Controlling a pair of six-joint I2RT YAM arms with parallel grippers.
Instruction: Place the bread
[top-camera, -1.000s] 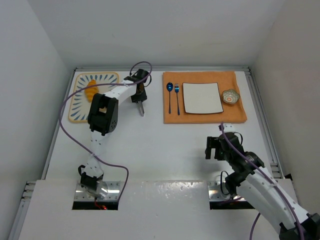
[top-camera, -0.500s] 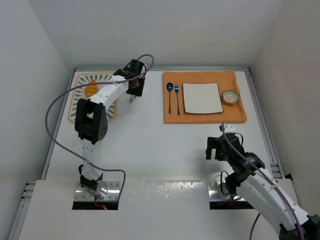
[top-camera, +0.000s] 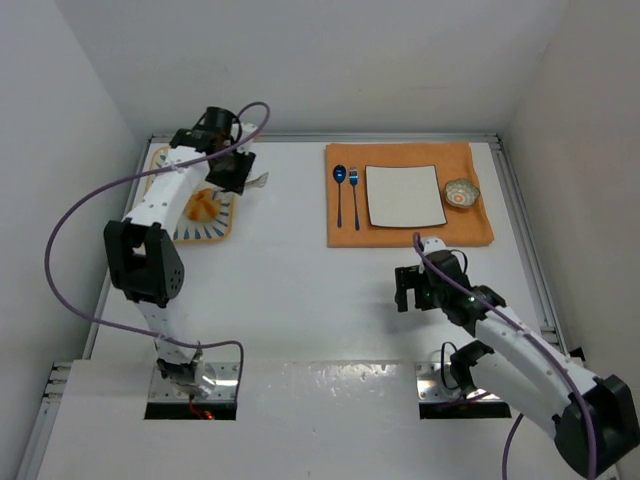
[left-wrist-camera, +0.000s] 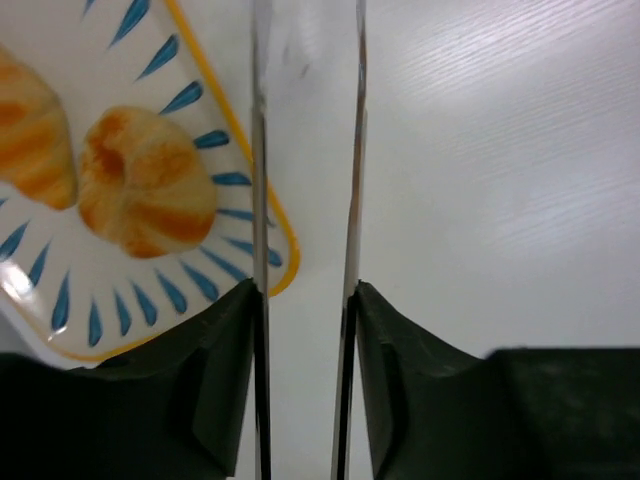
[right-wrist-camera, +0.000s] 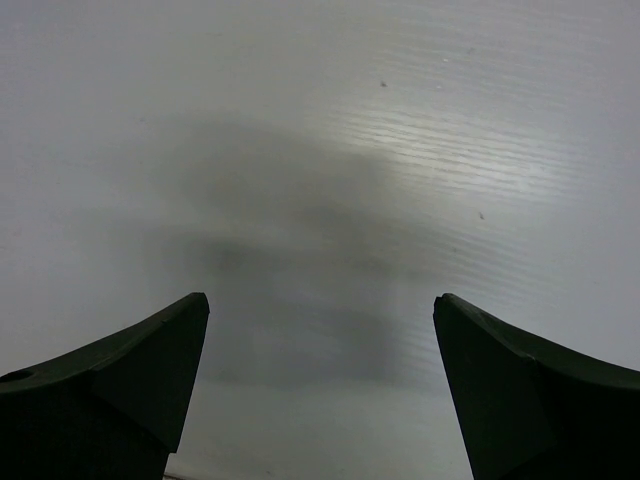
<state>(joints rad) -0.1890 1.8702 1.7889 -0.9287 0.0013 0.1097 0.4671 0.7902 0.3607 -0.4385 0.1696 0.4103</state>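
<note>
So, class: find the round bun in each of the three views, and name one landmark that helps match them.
Top external: bun at far left, on the patterned tray, partly behind the left arm.
Left wrist: bun at upper left, on the tray.
Right wrist: not in view.
Shared landmark: the tray's orange rim with blue dashes.

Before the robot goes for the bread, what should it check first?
1. Left gripper grips the thin clear tongs: ok.
2. Tongs around a piece of bread: not ok; they hang past the tray's rim, beside the round golden scored bun.
3. Bun and ridged golden croissant both lie on the blue-patterned, yellow-rimmed tray: ok.
4. White square plate on the orange cloth mat is bare: ok.
5. Right gripper is open, holds nothing and is away from the tray: ok.
6. Tongs spread wide enough for the bun: cannot tell.
</note>
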